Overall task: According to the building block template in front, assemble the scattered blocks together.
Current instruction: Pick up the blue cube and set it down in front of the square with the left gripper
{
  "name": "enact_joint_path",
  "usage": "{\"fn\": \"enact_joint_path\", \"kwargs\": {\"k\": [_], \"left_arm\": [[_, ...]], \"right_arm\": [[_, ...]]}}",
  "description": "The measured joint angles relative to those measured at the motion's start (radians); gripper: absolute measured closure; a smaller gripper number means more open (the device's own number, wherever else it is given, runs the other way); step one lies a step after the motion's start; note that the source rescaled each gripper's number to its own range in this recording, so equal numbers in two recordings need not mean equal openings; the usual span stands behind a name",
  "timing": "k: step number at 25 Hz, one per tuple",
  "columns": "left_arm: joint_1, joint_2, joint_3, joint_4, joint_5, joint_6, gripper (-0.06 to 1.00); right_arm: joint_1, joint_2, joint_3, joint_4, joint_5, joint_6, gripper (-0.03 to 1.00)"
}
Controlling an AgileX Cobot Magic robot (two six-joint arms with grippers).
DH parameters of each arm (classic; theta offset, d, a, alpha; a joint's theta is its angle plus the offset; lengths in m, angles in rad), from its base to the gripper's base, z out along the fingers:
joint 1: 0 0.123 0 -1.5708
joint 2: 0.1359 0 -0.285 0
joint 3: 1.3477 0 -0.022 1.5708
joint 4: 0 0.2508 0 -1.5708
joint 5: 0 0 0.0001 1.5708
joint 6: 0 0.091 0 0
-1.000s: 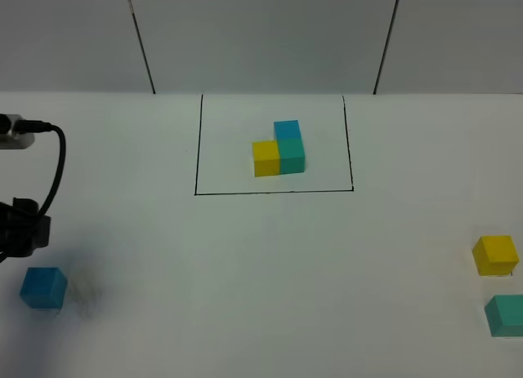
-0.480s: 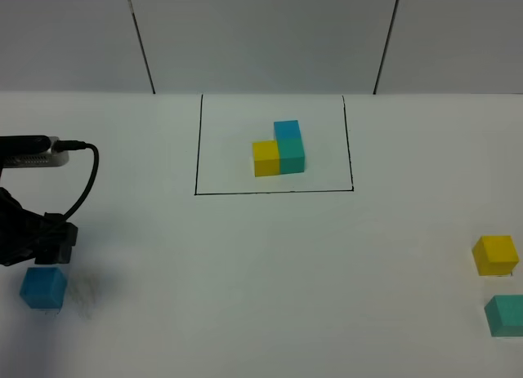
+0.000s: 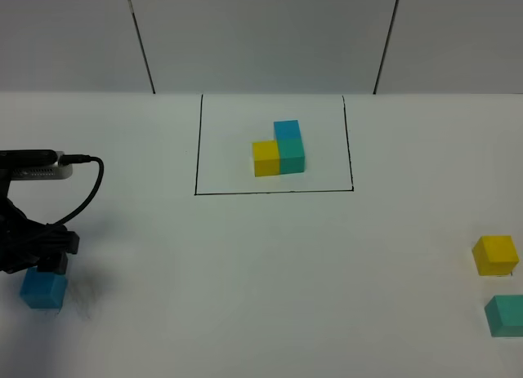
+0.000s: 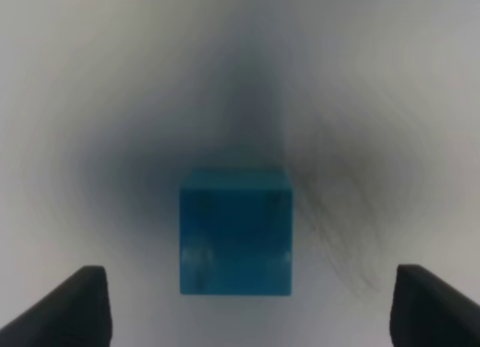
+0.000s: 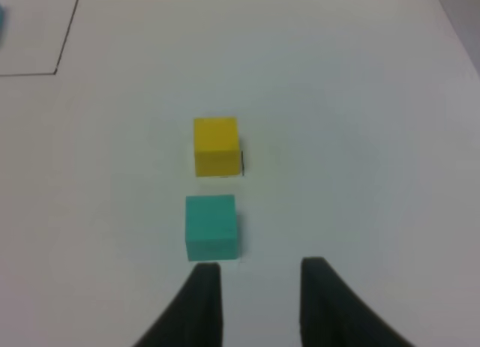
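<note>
Bright, even light; left wrist view blurry, shadowed.

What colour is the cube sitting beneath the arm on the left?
The cube is sky blue, clearest in the left wrist view.

The left claw (image 4: 253,311) shows two matt black fingers (image 4: 81,306) with blunt, rounded tips. Seen from the high camera, its arm (image 3: 24,243) is a blocky black mass. Above it is a small silvery-grey box (image 3: 37,170) with a dark top edge, and a black cable (image 3: 100,178) loops out from the box. The right claw (image 5: 259,306) has two black fingers (image 5: 204,306) that narrow from broad bases to squared tips.
</note>
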Motion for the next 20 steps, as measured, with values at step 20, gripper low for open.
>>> {"fn": "enact_joint_path", "kwargs": {"k": [20], "left_arm": [[0.0,0.092,0.0,0.009,-0.032,-0.029,0.25]], "right_arm": [[0.0,0.0,0.0,0.0,0.0,0.0,0.97]]}}
